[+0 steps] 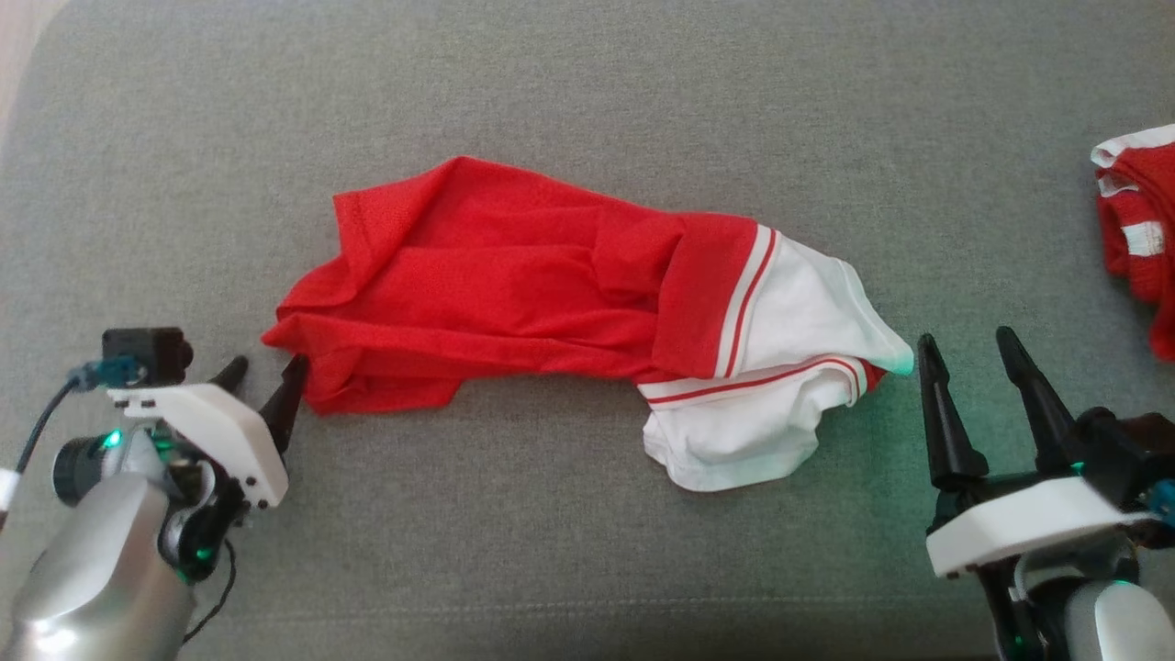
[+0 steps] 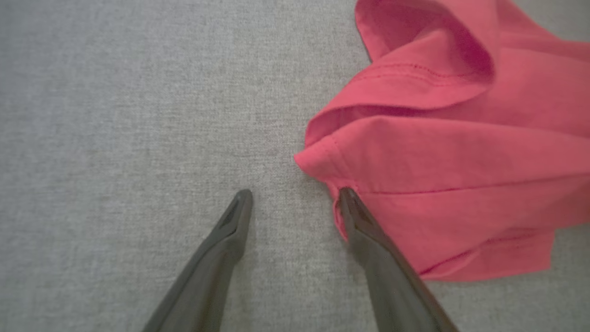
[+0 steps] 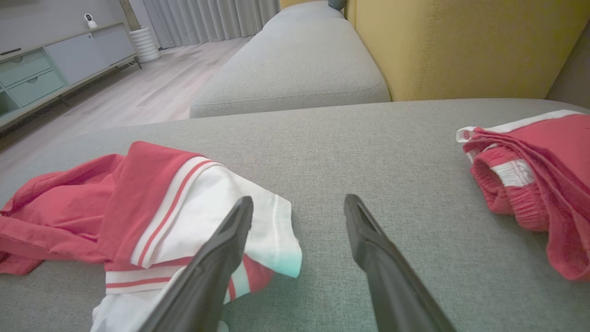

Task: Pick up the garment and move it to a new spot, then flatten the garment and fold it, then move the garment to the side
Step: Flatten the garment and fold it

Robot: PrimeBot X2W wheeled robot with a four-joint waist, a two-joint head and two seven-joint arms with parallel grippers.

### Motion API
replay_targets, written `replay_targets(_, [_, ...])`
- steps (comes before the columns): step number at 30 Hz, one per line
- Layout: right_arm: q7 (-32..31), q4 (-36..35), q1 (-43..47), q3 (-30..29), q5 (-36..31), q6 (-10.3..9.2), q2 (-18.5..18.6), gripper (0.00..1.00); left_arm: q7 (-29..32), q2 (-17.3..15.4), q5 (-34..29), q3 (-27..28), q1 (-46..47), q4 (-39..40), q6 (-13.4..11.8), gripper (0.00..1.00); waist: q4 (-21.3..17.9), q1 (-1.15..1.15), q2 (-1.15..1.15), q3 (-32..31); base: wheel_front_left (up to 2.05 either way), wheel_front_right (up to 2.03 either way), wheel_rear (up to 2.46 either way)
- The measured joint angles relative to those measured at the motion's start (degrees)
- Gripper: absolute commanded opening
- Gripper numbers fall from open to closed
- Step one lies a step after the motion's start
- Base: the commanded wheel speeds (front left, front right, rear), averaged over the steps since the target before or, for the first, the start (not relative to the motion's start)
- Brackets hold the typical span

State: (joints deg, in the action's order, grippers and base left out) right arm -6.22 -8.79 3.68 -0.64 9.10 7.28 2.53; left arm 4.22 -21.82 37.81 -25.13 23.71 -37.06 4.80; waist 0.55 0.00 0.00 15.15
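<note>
The grey sofa seat (image 1: 587, 83) spreads right across the head view, with a yellow backrest (image 3: 461, 46) rising behind it at the upper right of the right wrist view. A pale wooden floor (image 3: 138, 87) runs off to the upper left there.

And there's the garment (image 1: 514, 285), lying crumpled across the middle of the frame. Its red body stretches towards the left, and its white, red-striped end bunches up at the lower right of centre. It's rumpled and not flat, with folds overlapping. The left wrist view catches its red hem (image 2: 461, 161) on the right, and the right wrist view has the white end (image 3: 152, 203) at the lower left.

A second red-and-white piece of clothing (image 1: 1138, 229) sits heaped at the right edge, well apart from the garment.

Now the left jaws, lower left of the head view: they're spread wide and hold nothing. One dark finger (image 2: 382, 267) has its tip right at the garment's red edge, and the other is over bare seat.

The right jaws, lower right, also stand apart and hold nothing. Their fingers (image 1: 941, 422) point up the frame, the nearer tip just beside the white end. Touching? No, it's higher up.
</note>
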Motion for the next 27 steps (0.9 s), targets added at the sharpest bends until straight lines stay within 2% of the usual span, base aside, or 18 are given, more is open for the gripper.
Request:
replay_targets(2, [0.0,0.13,-0.27,0.0,0.0,0.0,0.0,1.0,1.12,-0.3,-0.1,-0.47,0.46,-0.23,0.32,0.96,-0.05,0.0,0.0,0.08,0.0,0.0,0.0])
replay_targets(3, [0.0,0.3,-0.57,0.0,0.0,0.0,0.0,1.0,1.87,-0.3,-0.09,-0.75,0.68,-0.22,0.41,0.72,-0.07,0.0,0.0,0.08,0.0,0.0,0.0])
replay_targets(4, [0.0,0.31,-0.81,-0.01,0.03,0.0,0.0,1.0,2.29,-0.48,-0.24,-1.36,1.02,-0.22,0.8,0.29,-0.09,0.0,0.0,0.07,0.0,0.0,0.0])
replay_targets(5, [0.01,0.31,-0.94,-0.02,0.15,0.0,0.0,1.0,2.45,-0.49,-0.42,-2.0,1.31,-0.22,0.99,0.0,-0.11,0.0,0.0,0.05,0.0,0.0,0.0])
replay_targets(12, [0.01,0.6,-0.9,-0.41,0.51,0.0,0.0,1.0,-0.19,0.16,-0.76,-2.46,0.73,0.16,0.58,0.0,-0.01,0.01,0.0,-0.52,0.0,0.0,0.0])
replay_targets(17, [0.0,0.63,-0.62,-1.26,1.04,0.0,0.0,1.0,-3.86,-0.03,-1.4,-1.93,-3.68,6.98,-2.77,0.0,0.56,0.0,0.0,-1.28,0.0,0.0,0.0])
replay_targets(21, [-1.41,1.43,0.35,-0.98,1.08,0.0,0.0,1.0,-3.81,-1.78,-1.42,-1.52,-6.64,13.6,-5.17,0.0,1.42,0.01,0.0,-1.7,0.0,0.0,0.0])
replay_targets(27, [-5.48,3.5,5.37,2.49,2.36,0.0,-0.01,1.0,-2.24,-3.71,-1.77,-0.96,-10.35,21.56,-8.28,0.0,2.47,0.0,0.0,-1.99,0.0,0.0,0.0])
